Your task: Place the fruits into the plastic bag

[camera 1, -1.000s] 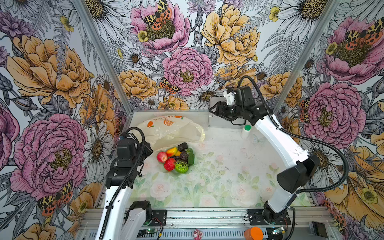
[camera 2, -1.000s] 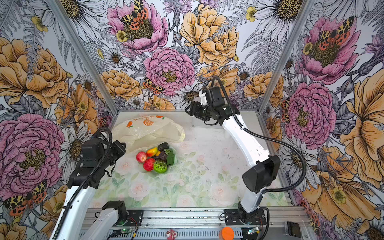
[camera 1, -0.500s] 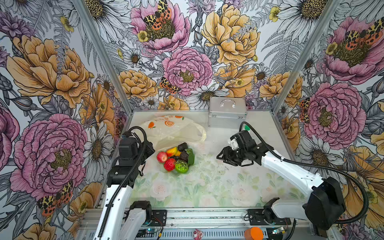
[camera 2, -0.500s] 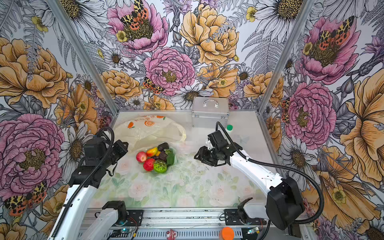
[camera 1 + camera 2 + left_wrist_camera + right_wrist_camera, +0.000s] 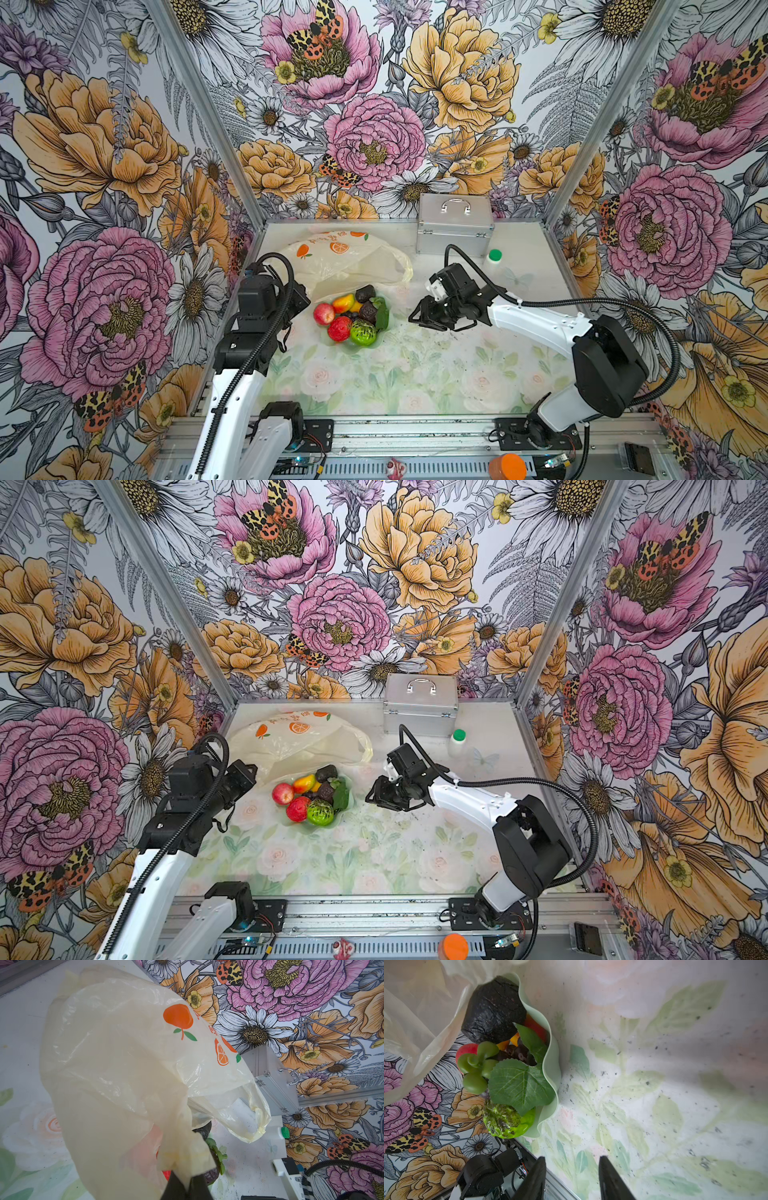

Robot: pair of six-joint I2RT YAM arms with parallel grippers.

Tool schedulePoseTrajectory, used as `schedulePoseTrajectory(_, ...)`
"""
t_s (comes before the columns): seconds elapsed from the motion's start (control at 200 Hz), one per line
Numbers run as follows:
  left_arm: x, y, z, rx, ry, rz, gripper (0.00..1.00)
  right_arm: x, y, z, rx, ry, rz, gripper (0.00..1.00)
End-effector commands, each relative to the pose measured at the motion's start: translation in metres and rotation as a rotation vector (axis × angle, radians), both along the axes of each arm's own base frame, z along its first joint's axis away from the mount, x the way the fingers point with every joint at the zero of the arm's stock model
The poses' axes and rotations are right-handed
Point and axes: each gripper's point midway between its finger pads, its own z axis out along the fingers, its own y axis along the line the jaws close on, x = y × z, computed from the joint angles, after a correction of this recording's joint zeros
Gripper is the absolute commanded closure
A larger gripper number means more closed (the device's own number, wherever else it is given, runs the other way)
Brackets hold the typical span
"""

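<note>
Right now your left pincer (image 5: pixel 187 1185) is clenched on a bunched edge of the plastic bag (image 5: pixel 116 1053). The thin cream film is pinched between its tips and billows out ahead of it. The orange prints sit on the bag's far side from the pincer, and one loop handle (image 5: pixel 255 1118) hangs open beyond them.

Your right pincer (image 5: pixel 572 1159) is released: its jaws stand apart with only bare table (image 5: pixel 654 1105) between them. It grips nothing and touches nothing.

The fruits (image 5: pixel 353 316) all lie heaped in a pale green dish (image 5: pixel 552 1064), none of them in the bag. In both top views the dish sits between your two pincers, just beside the left one and near the right one's tips but apart from them.

- From the right pincer, the green leaf (image 5: pixel 519 1084) and the kiwi (image 5: pixel 506 1122) are the closest pieces.
- Behind them are the dark grapes (image 5: pixel 519 1052) and the avocado (image 5: pixel 492 1009), which lies against the bag's film.
- The apple (image 5: pixel 323 313), strawberry (image 5: pixel 339 328) and mango (image 5: pixel 343 302) lie on the side toward your left pincer.

Well behind the right pincer stand a metal case (image 5: pixel 455 224) and a small bottle with a green cap (image 5: pixel 492 259).
</note>
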Motion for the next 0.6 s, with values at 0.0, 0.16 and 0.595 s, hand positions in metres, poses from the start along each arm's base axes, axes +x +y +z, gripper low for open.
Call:
schedulePoseTrajectory(0.0,-0.001,-0.001,-0.002,-0.016,0.004,-0.001,1.00,0.007,0.020,0.006,0.024,-0.049,0.054,0.57)
schedulePoseTrajectory(0.16,-0.003,-0.001,-0.003,-0.018,0.006,-0.001,1.00,0.008,0.034,-0.006,0.011,-0.037,0.083,0.59)
schedulePoseTrajectory(0.595,-0.004,-0.002,-0.007,-0.012,0.016,-0.007,1.00,0.017,0.051,-0.025,-0.014,-0.018,0.110,0.65)
